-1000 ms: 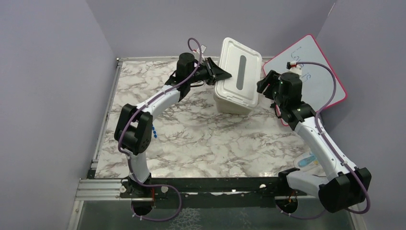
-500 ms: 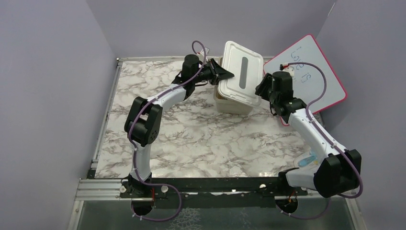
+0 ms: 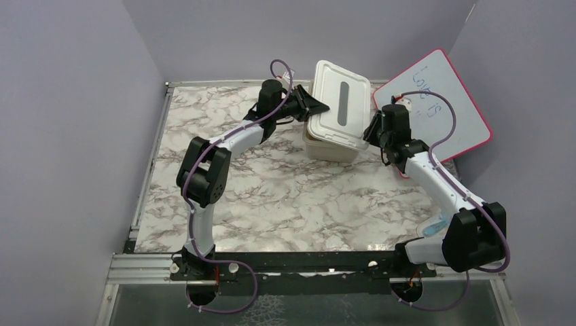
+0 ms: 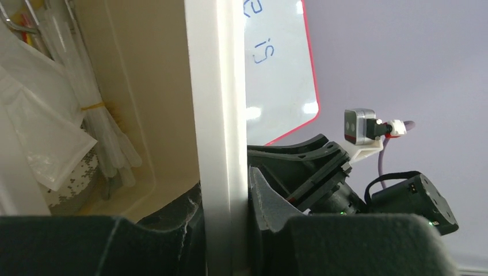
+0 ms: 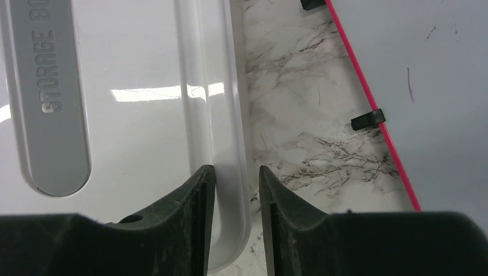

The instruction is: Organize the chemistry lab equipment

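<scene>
White lid (image 3: pixel 331 92) with a grey strip (image 3: pixel 344 102), beige tub (image 3: pixel 329 148), grey-veined marble table (image 3: pixel 272 197), pink-framed whiteboard (image 3: pixel 469 122), black right claw (image 5: pixel 235 172).

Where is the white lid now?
The white lid sits far centre in top view, tilted over the beige tub, left end effector pinching its left rim, right end effector straddling its right rim.

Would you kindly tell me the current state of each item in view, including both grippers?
white lid: tilted up off the tub on its left side, gripped.
beige tub: partly uncovered, items inside.
left gripper: shut on the white lid's left edge.
right gripper: open, jaws astride the lid's right rim.
clear plastic packets: lying inside the tub.
clear tubes: banded together, inside the tub.
whiteboard: written on.
</scene>
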You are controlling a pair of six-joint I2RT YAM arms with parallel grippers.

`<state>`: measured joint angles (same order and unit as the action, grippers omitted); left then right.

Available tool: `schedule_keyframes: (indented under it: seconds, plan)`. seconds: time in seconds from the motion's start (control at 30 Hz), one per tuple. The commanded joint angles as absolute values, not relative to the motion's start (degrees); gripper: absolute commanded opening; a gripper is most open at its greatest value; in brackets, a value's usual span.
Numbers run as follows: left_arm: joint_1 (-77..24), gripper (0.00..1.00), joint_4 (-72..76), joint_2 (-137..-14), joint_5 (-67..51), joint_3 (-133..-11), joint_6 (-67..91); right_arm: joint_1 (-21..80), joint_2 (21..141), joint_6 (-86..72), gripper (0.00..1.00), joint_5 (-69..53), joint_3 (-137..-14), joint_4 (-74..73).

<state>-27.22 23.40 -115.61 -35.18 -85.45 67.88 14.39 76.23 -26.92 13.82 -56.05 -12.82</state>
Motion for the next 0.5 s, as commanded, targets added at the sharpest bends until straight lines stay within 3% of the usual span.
schedule_keyframes:
  seconds: [0.0, 0.17, 0.47]
  plan:
    - [-26.4, 0.36, 19.4, -113.9, -30.5, -86.5, 62.0, 13.9, 78.0, -25.0, 0.37, 13.4, -57.0, -13.0]
    - [-26.1, 0.52, 12.2, -112.6, -26.5, -88.9, 55.0, 13.9, 79.5, -24.2, 0.37, 12.9, -57.8, -13.9]
    - [-24.8, 0.62, 1.0, -106.7, -16.9, -88.8, 48.6, 13.9, 80.0, -23.9, 0.38, 9.9, -58.7, -13.2]
